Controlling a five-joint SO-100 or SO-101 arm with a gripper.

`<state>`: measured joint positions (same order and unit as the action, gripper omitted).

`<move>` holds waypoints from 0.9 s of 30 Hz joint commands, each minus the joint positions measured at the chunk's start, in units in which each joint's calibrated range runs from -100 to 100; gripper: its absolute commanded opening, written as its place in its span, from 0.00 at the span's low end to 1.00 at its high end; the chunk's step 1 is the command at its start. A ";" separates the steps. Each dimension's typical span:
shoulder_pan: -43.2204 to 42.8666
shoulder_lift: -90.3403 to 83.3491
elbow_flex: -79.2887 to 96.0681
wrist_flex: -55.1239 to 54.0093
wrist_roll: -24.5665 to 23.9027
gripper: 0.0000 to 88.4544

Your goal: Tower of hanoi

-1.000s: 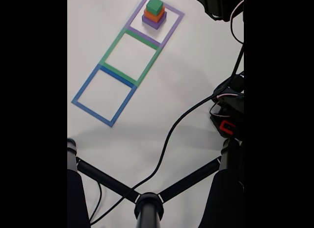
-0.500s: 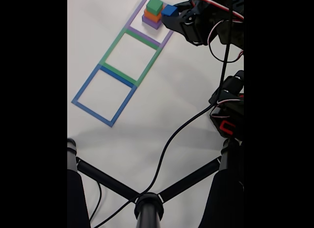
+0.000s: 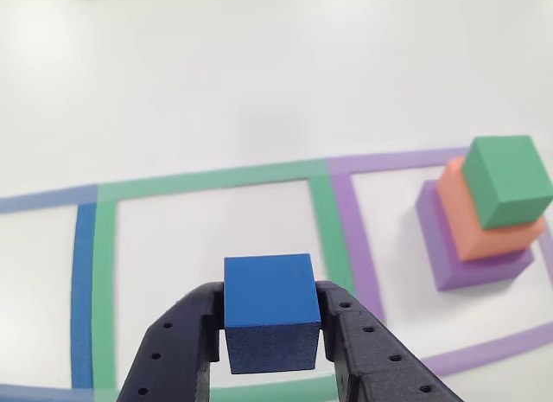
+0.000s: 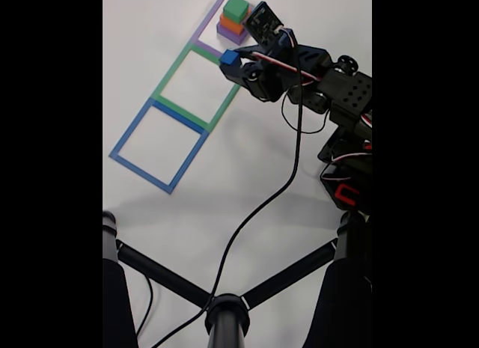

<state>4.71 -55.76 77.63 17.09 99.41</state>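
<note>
No writing can be read anywhere. The black end effector (image 3: 270, 333) is clenched on a plain blue cube (image 3: 269, 311), matte and sharp-edged, over the green square outline (image 4: 199, 87) on the white worktop (image 3: 216, 91). Right of it, in the purple outline (image 3: 363, 246), stand purple, orange and green blocks (image 3: 484, 213), stacked. The end effector's lower part is cut off in the other view.

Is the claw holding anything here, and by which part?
Yes: the claw grips the blue cube by its two opposite side faces, one finger on each.
</note>
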 commanded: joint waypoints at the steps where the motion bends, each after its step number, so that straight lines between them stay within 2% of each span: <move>1: -2.23 6.48 4.47 -18.27 0.59 0.03; 6: -2.46 21.15 7.74 -38.91 0.59 0.03; 11: -2.99 33.73 8.28 -52.91 0.59 0.03; 19: -4.06 50.87 6.92 -68.69 0.59 0.04; 27: -4.90 65.30 -0.26 -77.84 0.59 0.04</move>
<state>0.61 5.53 81.20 -56.26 99.41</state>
